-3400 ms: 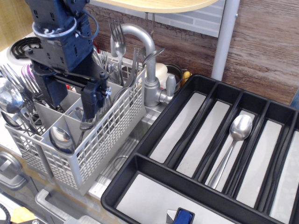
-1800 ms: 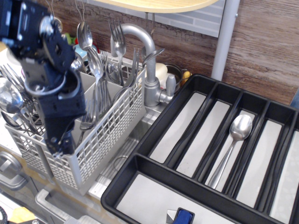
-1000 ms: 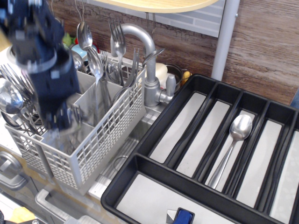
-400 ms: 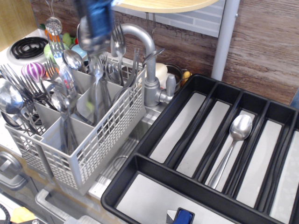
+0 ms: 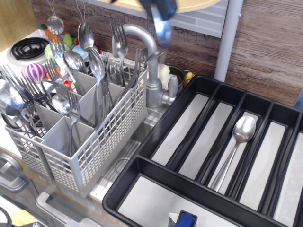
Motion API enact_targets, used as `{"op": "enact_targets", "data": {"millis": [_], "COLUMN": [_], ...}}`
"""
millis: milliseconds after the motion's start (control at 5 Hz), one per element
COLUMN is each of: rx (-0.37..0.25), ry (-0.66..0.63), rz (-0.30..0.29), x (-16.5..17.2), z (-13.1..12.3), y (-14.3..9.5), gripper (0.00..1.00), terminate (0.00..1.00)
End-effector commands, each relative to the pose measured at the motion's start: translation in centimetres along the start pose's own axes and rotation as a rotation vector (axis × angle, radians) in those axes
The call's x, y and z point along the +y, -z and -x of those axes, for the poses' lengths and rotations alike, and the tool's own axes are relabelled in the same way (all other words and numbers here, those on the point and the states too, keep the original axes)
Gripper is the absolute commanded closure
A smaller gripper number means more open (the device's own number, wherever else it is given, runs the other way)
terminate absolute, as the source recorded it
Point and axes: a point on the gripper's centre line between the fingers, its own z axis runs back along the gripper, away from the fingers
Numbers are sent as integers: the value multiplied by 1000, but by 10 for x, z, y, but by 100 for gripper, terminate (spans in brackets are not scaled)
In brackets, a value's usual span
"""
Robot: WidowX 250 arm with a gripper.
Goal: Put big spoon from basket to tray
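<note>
My gripper (image 5: 159,10) is a dark blur at the top edge, above the faucet, between the basket and the tray. It is shut on a big spoon (image 5: 163,32), which hangs below it as a blurred shiny streak. The grey grid basket (image 5: 102,142) stands at the left, full of upright forks and spoons. Its front compartment holds a fork, tines up. The black tray (image 5: 142,158) lies at the right. Another big spoon (image 5: 238,138) lies in one of its long slots, bowl towards the wall.
A grey curved faucet (image 5: 150,71) rises between basket and tray, right under the gripper. A white post (image 5: 227,38) stands behind the tray. A blue object (image 5: 186,220) sits at the tray's front edge. A stove burner (image 5: 26,47) is at the far left.
The gripper went down into the basket's front compartment, then rose and swung right along the top edge. The spoon bowl that stood in that compartment is gone from it.
</note>
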Motion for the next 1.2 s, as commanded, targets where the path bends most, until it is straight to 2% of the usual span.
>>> {"op": "enact_targets", "data": {"millis": [0, 200, 400, 600, 800, 1000], "rx": [-101, -137, -179, -197, -201, -210], "ry": [-167, -183, -180, -155, -154, -132], "rz": [98, 127, 169, 82, 35, -109], "x": [-29, -39, -51, -50, -38, -24], "z": [-14, -28, -41, -48, -54, -56], "y": [29, 50, 80, 109, 132, 148], "gripper": [100, 100, 100, 100, 100, 100], "terminate": [0, 0, 0, 0, 0, 0]}}
